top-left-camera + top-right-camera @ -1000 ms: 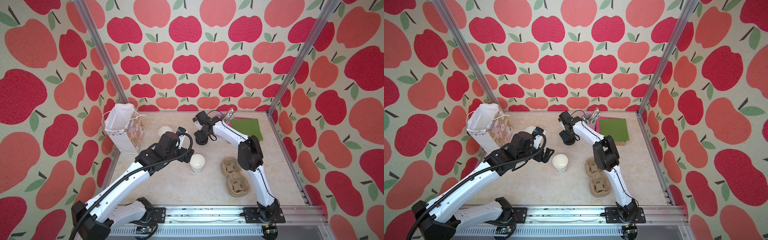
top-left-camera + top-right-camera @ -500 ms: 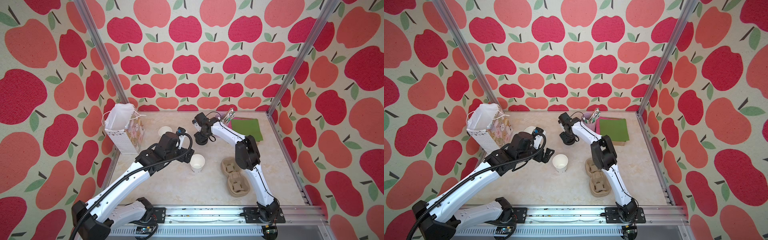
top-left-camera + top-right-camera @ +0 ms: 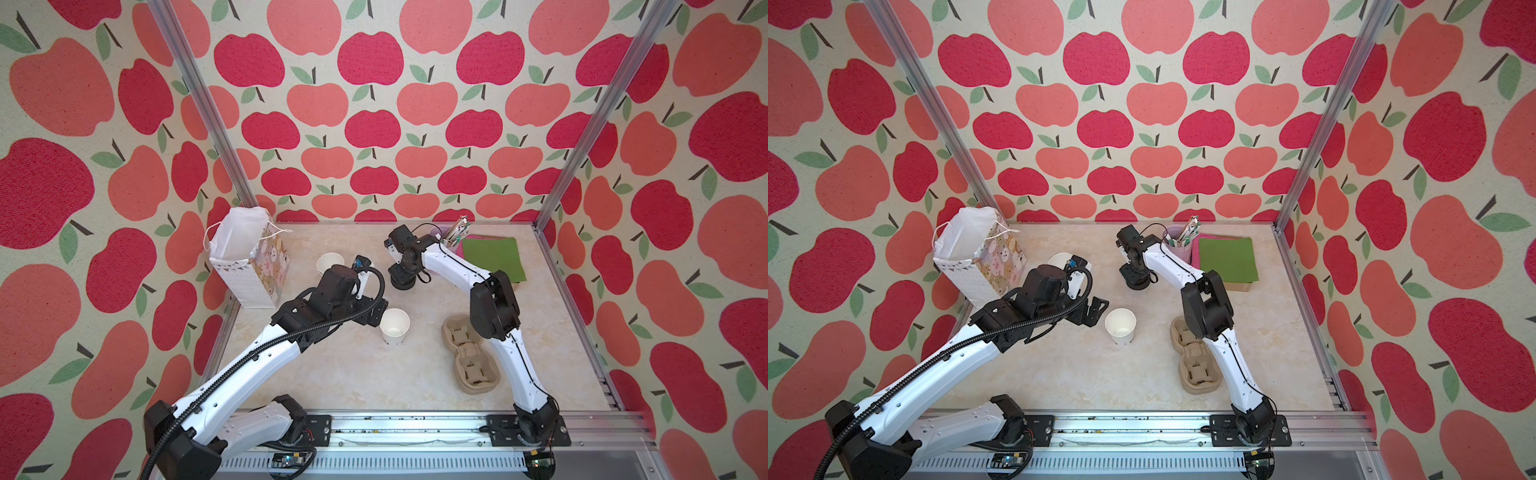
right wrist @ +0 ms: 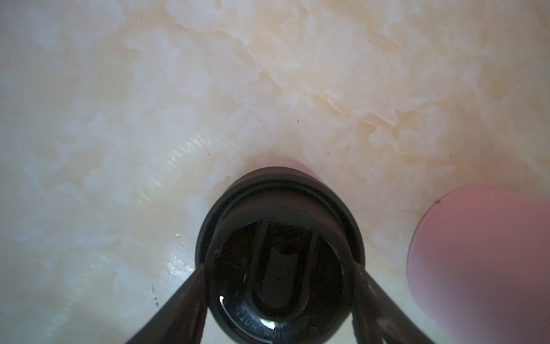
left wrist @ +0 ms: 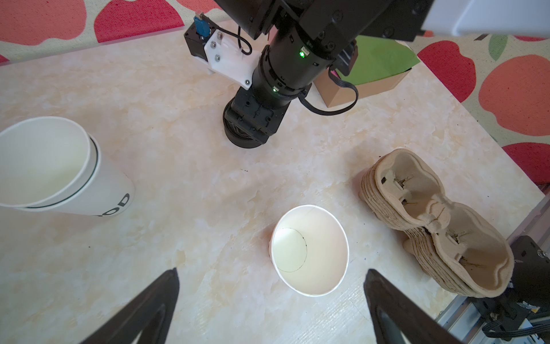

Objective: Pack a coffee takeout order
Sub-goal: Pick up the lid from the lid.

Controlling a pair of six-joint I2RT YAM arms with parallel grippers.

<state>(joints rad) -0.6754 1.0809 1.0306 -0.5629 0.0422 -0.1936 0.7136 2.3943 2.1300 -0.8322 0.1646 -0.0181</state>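
Note:
A white paper cup (image 3: 394, 326) (image 5: 309, 250) stands open-topped mid-table. My left gripper (image 3: 373, 312) (image 5: 271, 270) hangs just left of it, jaws wide open and empty. My right gripper (image 3: 401, 275) (image 4: 279, 266) points straight down on a stack of black lids (image 3: 402, 283) at the back. Its fingers (image 4: 190, 295) press both sides of the top black lid (image 4: 279, 238). The tan pulp carrier (image 3: 469, 361) (image 5: 431, 220) lies right of the cup, on top of a stack. The green napkin (image 3: 492, 255) lies at the back right. Wrapped straws (image 3: 457, 230) stick out of the pink holder.
A patterned gift bag (image 3: 249, 257) stands open at the back left. Nested white cups (image 3: 330, 263) (image 5: 44, 166) stand behind my left wrist. The pink straw holder (image 4: 482, 262) stands close beside the lid stack. The green napkin rests on pink napkins and a cardboard box (image 5: 357, 89).
My right gripper's jaws have narrowed onto the top black lid, and its arm has shifted slightly. The left arm and the cup have stayed put.

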